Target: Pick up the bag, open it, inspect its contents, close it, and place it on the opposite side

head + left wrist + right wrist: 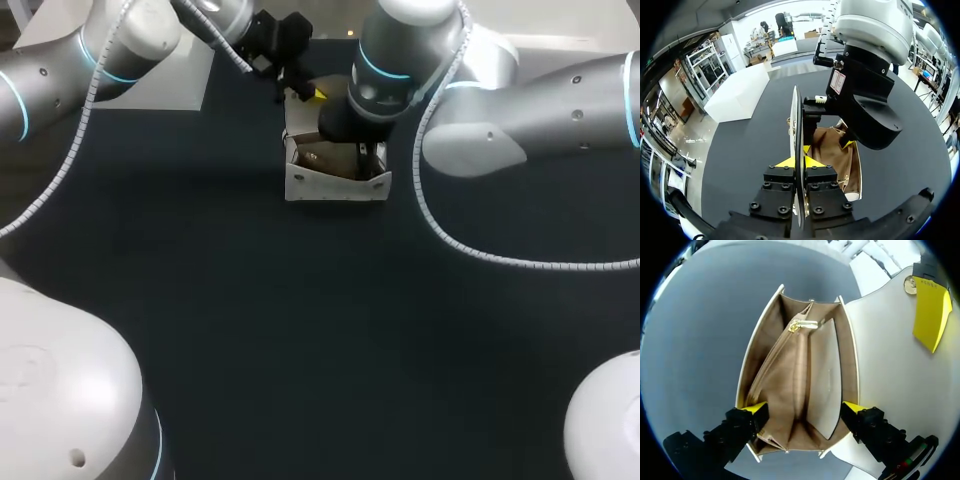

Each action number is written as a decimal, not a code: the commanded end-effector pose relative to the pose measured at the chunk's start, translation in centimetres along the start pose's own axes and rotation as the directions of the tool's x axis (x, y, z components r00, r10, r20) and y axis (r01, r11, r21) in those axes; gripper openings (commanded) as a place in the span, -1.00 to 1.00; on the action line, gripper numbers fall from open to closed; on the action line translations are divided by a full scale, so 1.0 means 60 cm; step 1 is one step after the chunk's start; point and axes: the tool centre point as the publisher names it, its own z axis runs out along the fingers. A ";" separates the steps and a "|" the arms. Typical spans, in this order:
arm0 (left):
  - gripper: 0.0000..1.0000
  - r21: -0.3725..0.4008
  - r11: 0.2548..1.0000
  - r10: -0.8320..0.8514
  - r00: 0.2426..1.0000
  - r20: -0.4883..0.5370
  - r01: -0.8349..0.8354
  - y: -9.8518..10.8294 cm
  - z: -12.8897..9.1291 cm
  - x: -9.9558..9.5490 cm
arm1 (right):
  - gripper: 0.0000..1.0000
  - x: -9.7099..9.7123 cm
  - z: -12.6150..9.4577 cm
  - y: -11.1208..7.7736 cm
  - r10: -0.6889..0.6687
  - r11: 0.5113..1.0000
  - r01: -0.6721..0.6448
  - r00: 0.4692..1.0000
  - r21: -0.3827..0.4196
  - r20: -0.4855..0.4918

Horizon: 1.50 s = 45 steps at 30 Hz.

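Table [300, 330], dark, carries a white bag [335, 185] at its far middle, mouth up, long side across. Its raised flap [885, 355] is pinched by the left gripper [799, 162]; the right gripper [802, 410] holds its fingers spread at the mouth. Its label [838, 81] is unreadable.

smooth leather-like bag [880, 365] (tan cloth lining [785, 390], shiny metal zip pull [801, 325]) on matt table [300, 320].

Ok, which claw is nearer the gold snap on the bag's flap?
Left. The left claw pinches the flap right beside the gold snap; the right claw is spread over the open bag.
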 end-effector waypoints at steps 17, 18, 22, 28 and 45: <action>-1.00 -0.014 1.000 -0.010 1.000 0.005 0.010 0.006 0.012 -0.001 | -0.38 -0.020 -0.062 0.004 0.032 0.999 -0.039 0.980 0.034 0.196; -1.00 -0.020 1.000 -0.014 1.000 0.006 0.014 0.008 0.014 -0.002 | -0.38 -0.021 -0.072 0.005 0.035 0.999 -0.042 0.975 0.032 0.217; -1.00 -0.035 0.999 -0.019 1.000 0.003 0.019 0.016 0.023 -0.007 | -0.44 -0.026 -0.101 0.006 0.036 0.998 -0.051 0.959 0.045 0.281; -1.00 -0.053 0.998 -0.040 0.999 0.021 0.042 0.035 0.037 -0.021 | -0.54 -0.019 -0.124 0.011 0.039 0.996 -0.062 0.939 0.057 0.341; -1.00 -0.083 0.994 -0.059 0.982 0.182 0.075 0.090 0.073 -0.082 | -1.00 0.032 -0.097 0.005 0.095 0.992 -0.119 0.926 0.043 0.367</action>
